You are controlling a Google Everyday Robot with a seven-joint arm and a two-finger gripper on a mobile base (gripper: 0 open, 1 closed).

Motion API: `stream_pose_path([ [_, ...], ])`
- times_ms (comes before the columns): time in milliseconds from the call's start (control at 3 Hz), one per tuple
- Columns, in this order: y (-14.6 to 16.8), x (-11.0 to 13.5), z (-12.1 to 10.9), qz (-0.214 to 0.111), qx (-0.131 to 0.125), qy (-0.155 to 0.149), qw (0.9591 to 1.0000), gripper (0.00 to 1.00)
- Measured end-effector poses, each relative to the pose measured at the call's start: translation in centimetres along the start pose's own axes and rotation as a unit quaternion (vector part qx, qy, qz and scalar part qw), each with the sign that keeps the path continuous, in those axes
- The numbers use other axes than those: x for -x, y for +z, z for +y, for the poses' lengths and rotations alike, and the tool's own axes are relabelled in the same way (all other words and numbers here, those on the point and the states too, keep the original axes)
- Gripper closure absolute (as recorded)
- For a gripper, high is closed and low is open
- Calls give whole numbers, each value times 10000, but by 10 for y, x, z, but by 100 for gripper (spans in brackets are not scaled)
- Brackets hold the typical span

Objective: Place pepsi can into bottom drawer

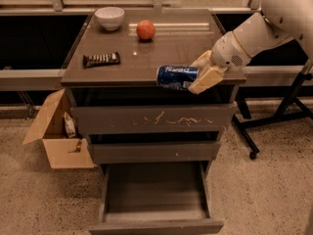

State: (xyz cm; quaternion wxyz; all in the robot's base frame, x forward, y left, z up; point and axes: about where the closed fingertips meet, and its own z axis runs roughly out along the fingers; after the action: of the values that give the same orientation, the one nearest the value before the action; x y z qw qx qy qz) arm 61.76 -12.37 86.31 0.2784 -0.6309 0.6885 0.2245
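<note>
— What is the cabinet [171, 48] showing right now?

— It is standing mid-view with its bottom drawer [156, 192] pulled out toward the camera. The tray is lying open with nothing seen in it. The two drawers above are sitting shut, and the top drawer [156, 119] is showing white scratches on its front.

— And where is the arm [254, 35] coming in from?

— It is reaching in from two o'clock of the cabinet and angling down toward the right front edge of the top. The gripper [199, 73] is hanging at that edge, just above the scratched front.

— What are its fingers [206, 80] doing?

— The two pale fingers are pinching the pepsi can [176, 77] by its right end, closed onto it rather than spread wide. The can is sticking out at nine o'clock from them, with its long axis running nine-to-three, roughly along the cabinet's front edge.

— Is the can resting on anything?

— It is overlapping the front lip of the top, so it is probably being carried clear of the surface, though contact cannot be ruled out.

— What is the coming move turning on?

— The open tray is lying at about six o'clock from the can — well below it, and further toward the camera. The can will likely need to travel outward past both shut fronts before it goes down. Being held sideways, it should fit the wide tray easily.
</note>
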Motion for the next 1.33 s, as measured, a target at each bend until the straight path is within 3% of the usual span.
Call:
stream_pose_path([
  [333, 19, -13, 33, 293, 278, -132, 9991, 100],
  [667, 49, -41, 61, 444, 418, 65, 9981, 100],
  [1000, 49, -41, 61, 447, 427, 61, 9981, 100],
  [1333, 74, -70, 73, 526, 738, -48, 9959, 100],
])
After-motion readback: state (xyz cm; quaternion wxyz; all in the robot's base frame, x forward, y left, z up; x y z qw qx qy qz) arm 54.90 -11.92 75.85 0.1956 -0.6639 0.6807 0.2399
